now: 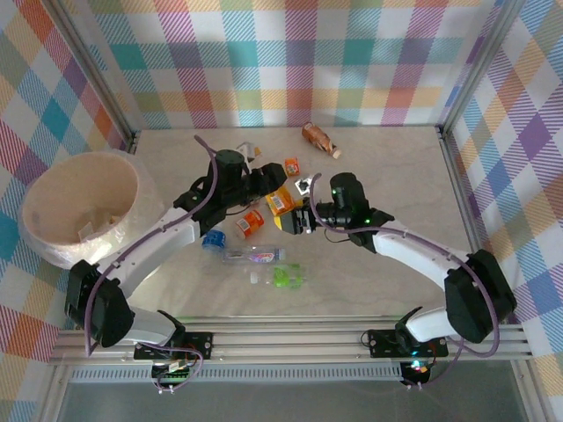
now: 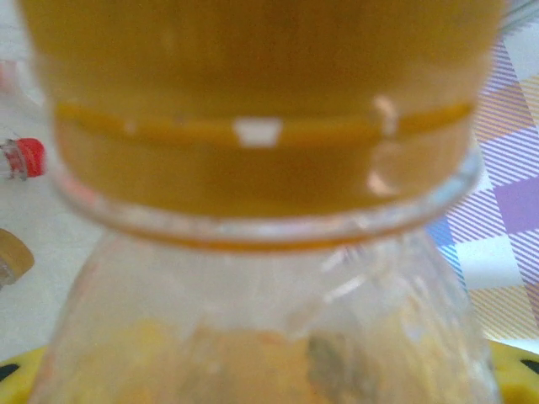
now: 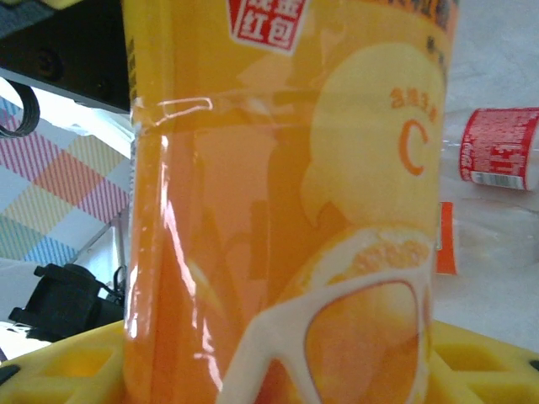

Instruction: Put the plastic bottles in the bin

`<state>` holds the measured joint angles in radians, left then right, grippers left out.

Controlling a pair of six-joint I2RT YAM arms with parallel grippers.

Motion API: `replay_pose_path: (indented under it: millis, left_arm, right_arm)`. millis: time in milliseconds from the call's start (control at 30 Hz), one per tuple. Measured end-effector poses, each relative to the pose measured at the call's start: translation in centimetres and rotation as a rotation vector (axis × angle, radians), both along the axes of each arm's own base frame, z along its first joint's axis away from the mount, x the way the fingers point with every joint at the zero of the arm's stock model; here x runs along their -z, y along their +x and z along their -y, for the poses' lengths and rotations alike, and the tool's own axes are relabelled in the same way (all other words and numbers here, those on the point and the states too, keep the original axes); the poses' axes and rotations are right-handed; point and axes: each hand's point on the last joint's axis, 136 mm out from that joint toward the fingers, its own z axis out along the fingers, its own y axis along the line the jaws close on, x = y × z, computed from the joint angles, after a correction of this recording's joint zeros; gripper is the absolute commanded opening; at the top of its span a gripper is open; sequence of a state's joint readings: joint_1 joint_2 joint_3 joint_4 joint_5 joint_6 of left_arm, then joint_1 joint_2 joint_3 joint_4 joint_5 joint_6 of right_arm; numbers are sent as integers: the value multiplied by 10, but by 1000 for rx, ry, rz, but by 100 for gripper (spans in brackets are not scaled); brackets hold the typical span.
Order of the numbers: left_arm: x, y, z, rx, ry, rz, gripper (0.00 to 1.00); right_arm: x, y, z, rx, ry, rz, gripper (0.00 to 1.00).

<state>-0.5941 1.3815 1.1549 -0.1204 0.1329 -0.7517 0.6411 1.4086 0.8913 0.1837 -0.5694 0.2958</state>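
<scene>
An orange-labelled plastic bottle (image 1: 281,202) sits between both grippers at mid table. My left gripper (image 1: 269,186) is closing around its neck just below the orange cap (image 2: 261,76), and its clear shoulder (image 2: 269,295) sits close up in the left wrist view. My right gripper (image 1: 296,214) is shut on the bottle's body, whose orange label (image 3: 286,210) shows in the right wrist view. More plastic bottles lie around: an orange one (image 1: 250,223), a blue-capped one (image 1: 214,239), a clear one (image 1: 253,255), a green one (image 1: 286,277) and a brown one (image 1: 319,138). The bin (image 1: 53,242) stands at the left edge.
A red-labelled bottle (image 3: 497,147) lies beside the held one. A small orange item (image 1: 291,166) sits behind the grippers. Checked walls close the table at the back and sides, with a metal rail (image 1: 290,338) along the near edge.
</scene>
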Motion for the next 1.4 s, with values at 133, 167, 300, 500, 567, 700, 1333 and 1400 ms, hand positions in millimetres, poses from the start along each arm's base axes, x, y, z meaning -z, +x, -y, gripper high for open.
replay_pose_path:
  millis: [133, 167, 300, 500, 567, 700, 1333, 1400]
  left_arm:
    - [-4, -3, -12, -43, 13, 25, 53]
    - [-6, -4, -16, -53, 18, 32, 53]
    - [-13, -7, -28, -97, 46, 60, 53]
    - [-15, -12, -55, -179, 139, 79, 51]
    - [-16, -15, -66, -210, 177, 82, 51]
    - [-30, -24, -93, -276, 258, 109, 50]
    - [-201, -90, -303, -880, 735, 287, 49]
    - [-195, -90, -329, -946, 768, 224, 48]
  right_arm:
    - [-1, 0, -7, -41, 9, -1, 79]
    - [-2, 0, -9, -48, 13, -1, 82]
    - [-13, 3, -14, -67, 30, 28, 99]
    - [-26, 12, -15, -63, 7, 110, 100]
    - [-25, 17, -13, -38, -18, 135, 100]
    - [-23, 29, -6, 34, -63, 174, 100]
    - [-53, 67, 18, 299, -71, 317, 100]
    - [-52, 68, 19, 308, -71, 313, 100]
